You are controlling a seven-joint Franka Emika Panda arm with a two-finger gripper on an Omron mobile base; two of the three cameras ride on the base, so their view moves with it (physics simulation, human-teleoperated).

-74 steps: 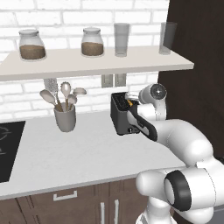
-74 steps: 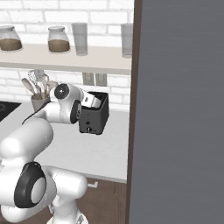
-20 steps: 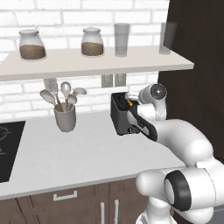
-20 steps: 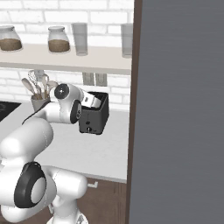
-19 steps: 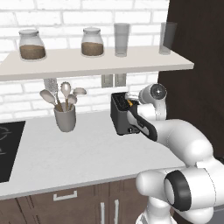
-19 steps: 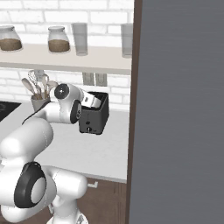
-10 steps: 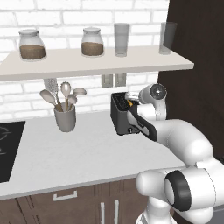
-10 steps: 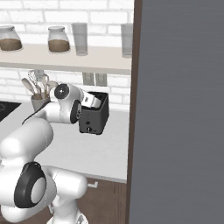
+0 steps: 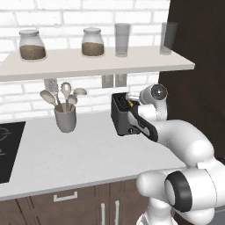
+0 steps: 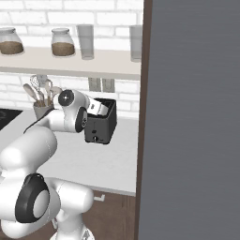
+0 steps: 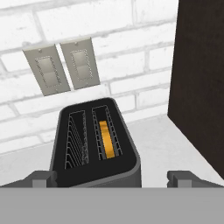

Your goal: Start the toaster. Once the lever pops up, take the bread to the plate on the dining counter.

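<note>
On the grey worktop [image 9: 66, 154], the jaws hang wide open over the toaster [image 11: 94, 144], whose bread [image 11: 106, 139] sits deep; a shallow pinch could slip off.

Bright even light, sharp, soft shadows

No visible change vs earlier pics: arm, toaster [image 9: 125, 117], bread [image 11: 106, 139] all same pos.

Arm bent fwd, wrist angled down, hand [image 11: 111, 177] wide open, nothing betw fingers.
</note>
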